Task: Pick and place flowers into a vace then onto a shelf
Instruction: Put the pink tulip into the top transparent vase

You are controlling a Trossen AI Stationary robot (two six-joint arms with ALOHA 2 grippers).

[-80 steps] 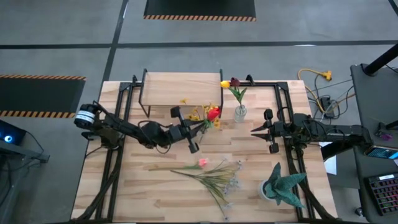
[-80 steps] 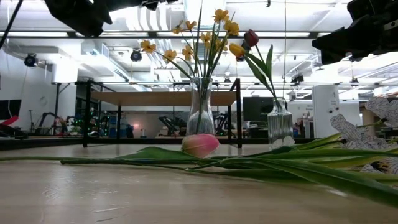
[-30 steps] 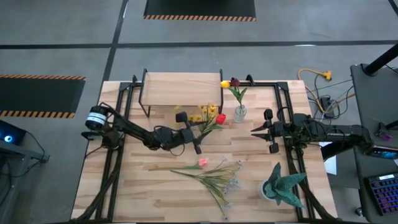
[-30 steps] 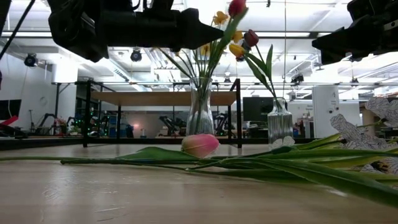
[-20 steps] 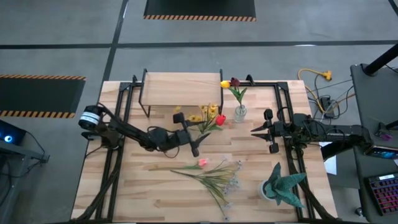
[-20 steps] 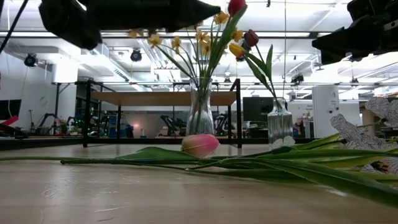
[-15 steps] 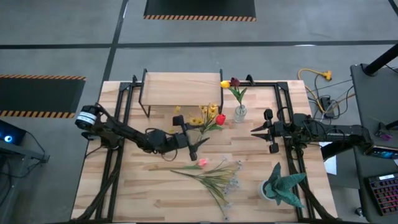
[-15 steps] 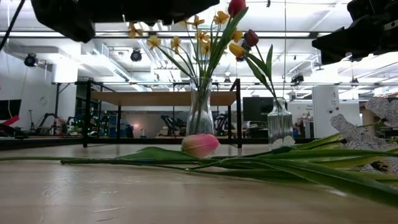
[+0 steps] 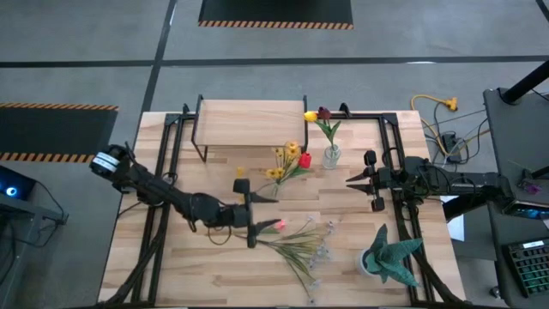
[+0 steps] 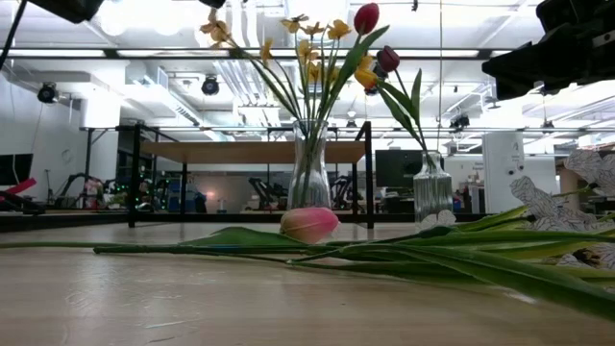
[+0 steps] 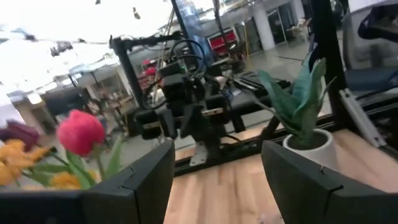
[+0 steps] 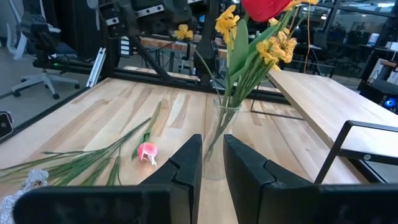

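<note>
The flowers were in three groups. A bunch of yellow blossoms with one red tulip (image 9: 304, 161) stood in a clear vase (image 10: 309, 179) near the middle of the table (image 9: 171, 266), just in front of the shelf (image 9: 249, 123). Two more, one yellow and one dark maroon, stood in a second, smaller vase (image 9: 331, 155) to its right, near the table's far edge. The remaining stems, among them a pink tulip (image 9: 280, 226), lay flat in a loose pile (image 9: 300, 245) nearer the front edge, probably waiting to be picked one at a time.

The left gripper (image 9: 249, 212) hung over the table just left of that pile, its fingers spread well apart with nothing between them; I judged it was lined up to take the next stem. The right gripper (image 9: 370, 181) waited near the right edge, pointing toward the vases, its fingers nearly together and holding nothing.

Both vases stood on the table, so the shelf was bare and that step was not yet done. A teal potted plant (image 9: 388, 257) sat at the front right corner.
</note>
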